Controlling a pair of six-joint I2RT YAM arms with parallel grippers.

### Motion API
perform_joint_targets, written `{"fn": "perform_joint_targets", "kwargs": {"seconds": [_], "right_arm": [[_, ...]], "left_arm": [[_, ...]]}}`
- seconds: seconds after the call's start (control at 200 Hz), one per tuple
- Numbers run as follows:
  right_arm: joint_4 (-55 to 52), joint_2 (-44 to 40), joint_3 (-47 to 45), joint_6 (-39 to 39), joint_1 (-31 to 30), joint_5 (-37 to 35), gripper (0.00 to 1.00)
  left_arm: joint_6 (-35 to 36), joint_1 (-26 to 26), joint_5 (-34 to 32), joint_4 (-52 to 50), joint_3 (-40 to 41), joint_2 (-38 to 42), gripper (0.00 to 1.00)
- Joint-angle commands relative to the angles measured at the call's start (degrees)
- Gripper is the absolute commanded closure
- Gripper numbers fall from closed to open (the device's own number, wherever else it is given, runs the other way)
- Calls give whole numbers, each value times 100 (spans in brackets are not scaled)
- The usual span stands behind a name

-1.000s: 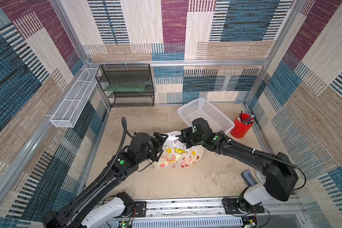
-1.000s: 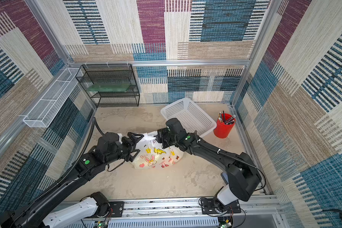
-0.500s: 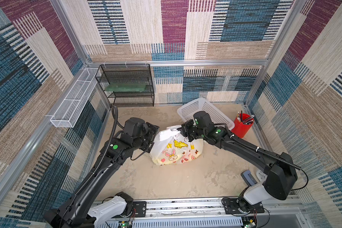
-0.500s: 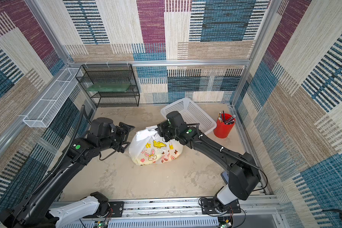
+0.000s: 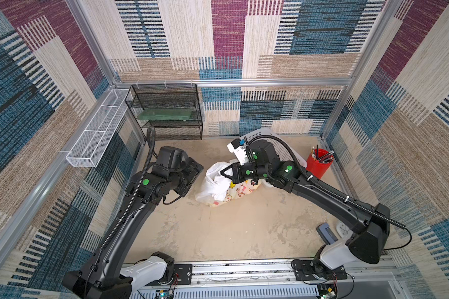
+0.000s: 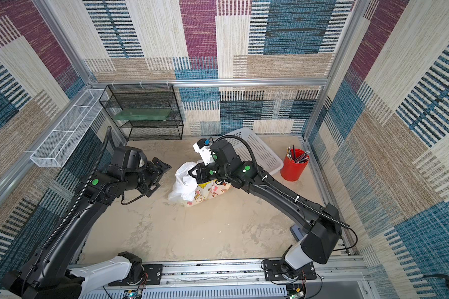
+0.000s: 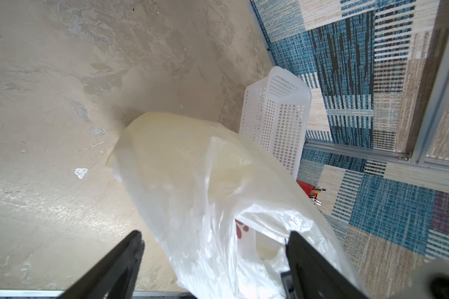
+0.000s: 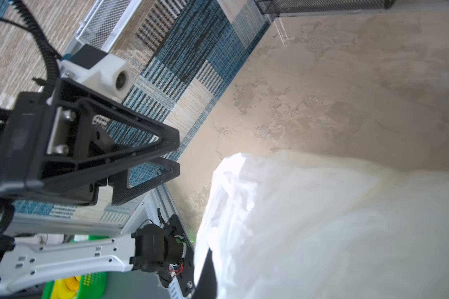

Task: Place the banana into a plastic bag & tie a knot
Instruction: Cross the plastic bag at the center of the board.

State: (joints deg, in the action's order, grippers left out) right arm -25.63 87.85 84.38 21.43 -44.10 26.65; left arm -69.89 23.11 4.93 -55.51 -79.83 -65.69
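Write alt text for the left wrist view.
A crinkly, translucent white bag sits on the beige table just ahead of the left gripper, whose two black fingers stand wide open. Behind the bag are a white perforated basket, a sliver of a red cup and patterned walls.

top views: stereo pair, high over the front rail (image 5: pixel 244 269), angled down and back, far, whole tabletop (image 5: pixel 218 233) | left wrist: close, past left gripper (image 7: pixel 214 234) onto plastic bag (image 7: pixel 192 168), basket (image 7: pixel 275 116) | right wrist: close over plastic bag, facing left gripper | shared: plastic bag in all four
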Motion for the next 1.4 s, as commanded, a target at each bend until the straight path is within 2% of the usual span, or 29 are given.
{"fn": "perform_joint_targets", "kwargs": {"seconds": [0.0, 0.1, 0.27, 0.451, 0.541, 0.656, 0.776, 0.906, 0.986, 1.112, 1.397], "right_arm": [[-35, 128, 153, -1096, 73, 1028, 100], [-244, 319, 157, -1171, 235, 1319, 100], [713, 344, -666, -786, 569, 2035, 100], [1092, 545, -964, -405, 734, 2254, 100], [1240, 601, -1045, -97, 916, 2350, 100], [1762, 505, -1271, 384, 1104, 2724, 100], [1730, 526, -1304, 436, 1135, 3084, 100], [1704, 532, -1455, 511, 1105, 3328, 100], [1791, 471, -1565, 599, 1080, 3385, 100], [1968, 413, -1691, 746, 1046, 3453, 100], [2552, 449, -1874, 1168, 1044, 3720, 100]], "left_arm": [[44, -9, 213, -153, 71, 64, 16], [-155, -9, 335, -63, 211, 157, 27], [-611, 90, 653, 283, 536, 285, 49], [-815, 452, 1122, 636, 688, 192, 81], [-867, 619, 1368, 840, 766, 40, 87], [-1013, 772, 1460, 1186, 882, -132, 88], [-1355, 817, 1467, 1736, 1146, -287, 88], [-1532, 813, 1476, 2252, 1212, -551, 80], [-1510, 811, 1493, 2176, 1138, -704, 78], [-1571, 809, 1417, 2106, 1177, -708, 69], [-1623, 809, 1409, 1936, 1193, -658, 73]]}}
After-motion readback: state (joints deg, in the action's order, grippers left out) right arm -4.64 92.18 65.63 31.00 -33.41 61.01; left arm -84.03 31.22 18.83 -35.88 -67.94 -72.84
